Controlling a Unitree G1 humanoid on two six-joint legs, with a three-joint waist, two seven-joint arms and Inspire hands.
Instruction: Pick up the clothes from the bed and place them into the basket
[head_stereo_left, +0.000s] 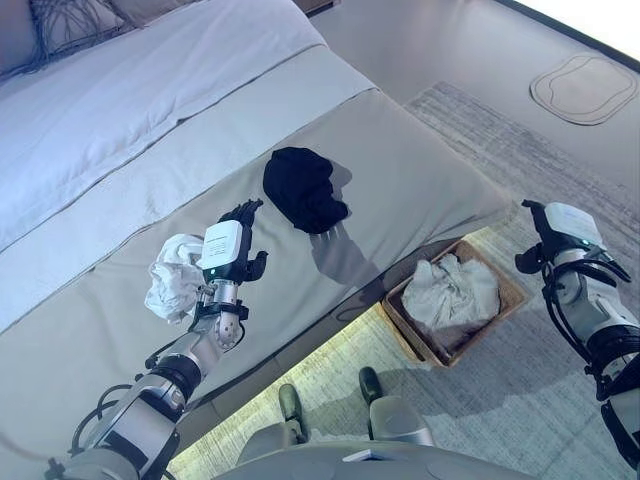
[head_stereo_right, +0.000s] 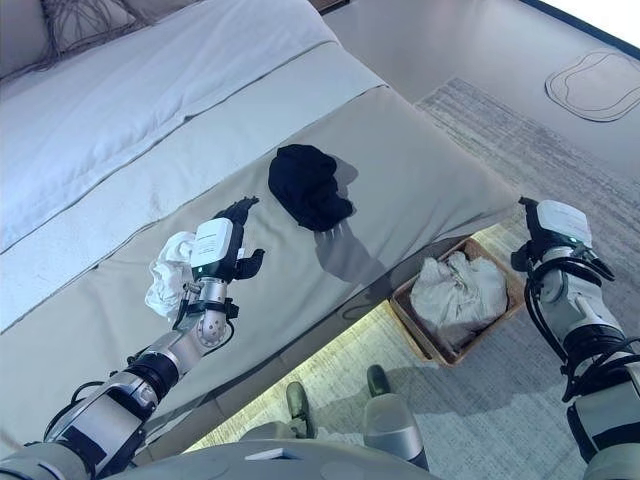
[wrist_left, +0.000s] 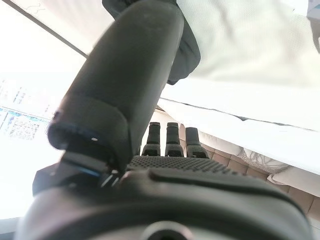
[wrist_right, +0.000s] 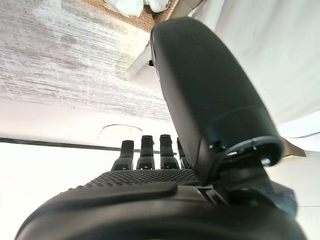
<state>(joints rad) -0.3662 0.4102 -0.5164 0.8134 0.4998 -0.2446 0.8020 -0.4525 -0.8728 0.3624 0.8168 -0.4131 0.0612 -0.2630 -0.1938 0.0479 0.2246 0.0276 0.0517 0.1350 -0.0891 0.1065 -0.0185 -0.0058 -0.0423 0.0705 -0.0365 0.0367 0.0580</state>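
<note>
A black garment (head_stereo_left: 303, 188) lies crumpled on the grey bedspread (head_stereo_left: 400, 170), in the middle of the bed. Nearer the bed's front edge lies a white garment (head_stereo_left: 172, 278). My left hand (head_stereo_left: 238, 240) hovers just right of the white garment, open, fingers straight and pointing toward the black one, holding nothing. The left wrist view shows the black garment (wrist_left: 189, 50) past the thumb. The woven basket (head_stereo_left: 511, 292) stands on the rug by the bed's edge with a pale cloth (head_stereo_left: 455, 292) in it. My right hand (head_stereo_left: 563, 232) is raised to the basket's right, open and empty.
A white duvet (head_stereo_left: 120, 90) and pillows (head_stereo_left: 70, 20) cover the far half of the bed. A grey rug (head_stereo_left: 500, 390) lies under the basket. A pale rounded mat (head_stereo_left: 585, 88) lies on the floor at the far right.
</note>
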